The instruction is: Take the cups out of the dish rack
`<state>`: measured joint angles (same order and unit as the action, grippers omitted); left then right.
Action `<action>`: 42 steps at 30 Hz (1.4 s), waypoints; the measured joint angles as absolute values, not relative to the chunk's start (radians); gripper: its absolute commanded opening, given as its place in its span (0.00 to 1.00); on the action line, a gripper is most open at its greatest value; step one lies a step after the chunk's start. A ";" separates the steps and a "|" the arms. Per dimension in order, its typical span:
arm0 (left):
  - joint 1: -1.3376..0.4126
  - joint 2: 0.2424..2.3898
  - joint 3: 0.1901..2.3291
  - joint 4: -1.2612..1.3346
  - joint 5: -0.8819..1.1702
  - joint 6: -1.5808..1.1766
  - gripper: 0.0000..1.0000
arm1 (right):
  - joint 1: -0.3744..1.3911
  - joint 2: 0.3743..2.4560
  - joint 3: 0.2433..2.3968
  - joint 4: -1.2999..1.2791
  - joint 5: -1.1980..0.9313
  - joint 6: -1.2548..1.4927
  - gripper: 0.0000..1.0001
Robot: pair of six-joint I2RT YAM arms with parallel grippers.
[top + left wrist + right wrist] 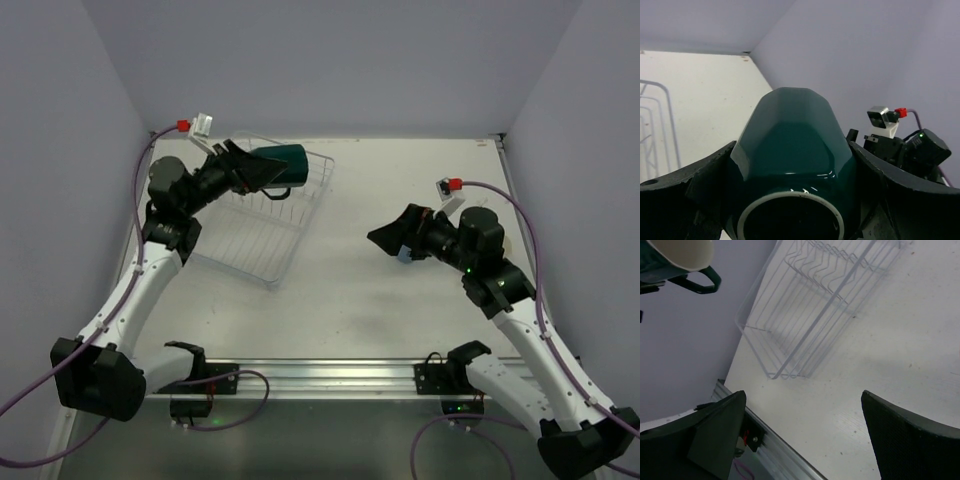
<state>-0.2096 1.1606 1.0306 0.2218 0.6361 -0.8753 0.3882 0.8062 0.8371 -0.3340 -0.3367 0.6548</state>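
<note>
Teal mug (292,160) sat clamped sideways in left claw (265,168) over the dish rack (305,215); right claw (385,240) gaped empty. Best move seemed: lift it clear, then set it upright on the table (400,310).

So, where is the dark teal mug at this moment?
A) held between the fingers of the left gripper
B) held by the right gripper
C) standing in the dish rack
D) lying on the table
A: the left gripper is closed on the dark teal mug, holding it up over the dish rack, while the right gripper is open and empty.
</note>
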 measured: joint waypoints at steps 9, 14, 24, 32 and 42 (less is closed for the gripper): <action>-0.222 1.156 0.792 0.746 0.653 -1.225 0.00 | 0.416 0.855 0.840 -0.180 -0.464 0.680 0.99; -0.252 1.160 0.736 0.964 0.623 -1.346 0.00 | 0.466 0.899 0.866 -0.130 -0.491 0.688 0.99; -0.303 1.187 0.647 1.196 0.538 -1.472 0.00 | 0.586 1.029 0.946 -0.005 -0.519 0.676 0.99; -0.339 1.191 0.579 1.224 0.448 -1.558 0.00 | 0.613 1.082 1.022 0.050 -0.546 0.561 0.99; -0.369 1.189 0.516 1.225 0.353 -1.692 0.00 | 0.614 1.163 1.023 0.182 -0.598 0.437 0.89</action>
<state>-0.3691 1.1893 0.5163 1.2255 0.3527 -1.6924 0.6144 1.1625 1.0225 0.1818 -0.5983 0.4366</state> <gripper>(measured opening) 0.822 0.916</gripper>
